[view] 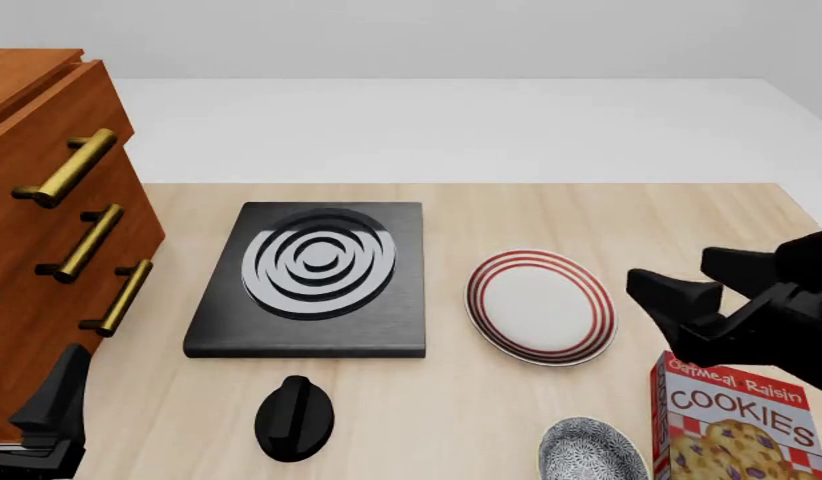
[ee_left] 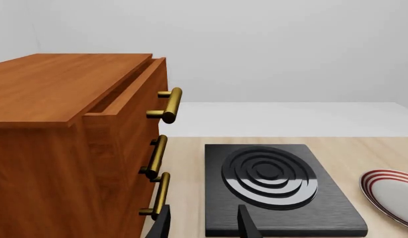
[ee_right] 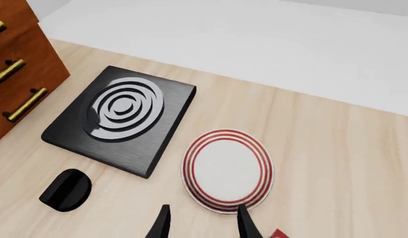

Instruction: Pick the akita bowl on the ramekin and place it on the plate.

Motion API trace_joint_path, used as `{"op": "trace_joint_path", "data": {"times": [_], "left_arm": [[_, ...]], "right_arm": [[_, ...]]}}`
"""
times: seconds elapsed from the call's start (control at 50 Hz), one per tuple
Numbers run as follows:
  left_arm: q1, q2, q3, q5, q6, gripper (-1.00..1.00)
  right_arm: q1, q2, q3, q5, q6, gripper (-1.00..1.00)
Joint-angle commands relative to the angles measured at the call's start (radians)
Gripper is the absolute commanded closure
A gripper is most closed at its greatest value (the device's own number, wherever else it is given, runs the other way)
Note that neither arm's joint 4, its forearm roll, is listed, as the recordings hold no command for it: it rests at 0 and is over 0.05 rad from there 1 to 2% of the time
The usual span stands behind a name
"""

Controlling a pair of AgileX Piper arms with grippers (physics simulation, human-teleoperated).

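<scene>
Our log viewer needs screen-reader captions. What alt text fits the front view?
A red-ringed plate lies empty mid-table, beside a black slab. A speckled bowl sits at the near edge by a cookie box, the right gripper open above.

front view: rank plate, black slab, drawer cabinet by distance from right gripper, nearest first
From the right gripper:
1. plate, just to its left, mid-table.
2. black slab, further left, beyond the plate.
3. drawer cabinet, at the table's far left edge.

Both grippers' jaws parted, empty.
</scene>
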Motion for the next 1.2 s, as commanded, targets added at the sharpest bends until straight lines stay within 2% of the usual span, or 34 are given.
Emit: {"op": "trace_joint_path", "data": {"times": [0.02, 0.06, 0.08, 0.12, 0.28, 0.58, 0.98, 1.2], "left_arm": [[0.0, 0.003, 0.0, -0.003, 0.0, -1.0], [0.0, 0.002, 0.0, -0.003, 0.0, -1.0], [0.0, 0.003, 0.0, -0.002, 0.0, -1.0], [0.0, 0.0, -0.002, 0.002, 0.0, -1.0], [0.0, -0.003, -0.003, 0.006, 0.0, -1.0], [0.0, 0.002, -0.002, 0.001, 0.0, -1.0], [0.0, 0.009, 0.0, -0.009, 0.0, -1.0], [0.0, 0.008, -0.001, -0.007, 0.0, -1.0]], "right_arm": [[0.087, 0.105, 0.022, 0.022, 0.03, -1.0], [0.082, 0.112, 0.035, 0.016, 0.021, -1.0], [0.092, 0.12, 0.056, 0.005, 0.054, -1.0], [0.099, 0.134, 0.099, -0.017, 0.073, -1.0], [0.093, 0.145, 0.148, -0.002, 0.055, -1.0], [0.114, 0.16, 0.21, -0.003, 0.068, -1.0], [0.058, 0.146, 0.308, 0.004, 0.036, -1.0], [0.047, 0.172, 0.353, -0.031, 0.048, -1.0]]}}
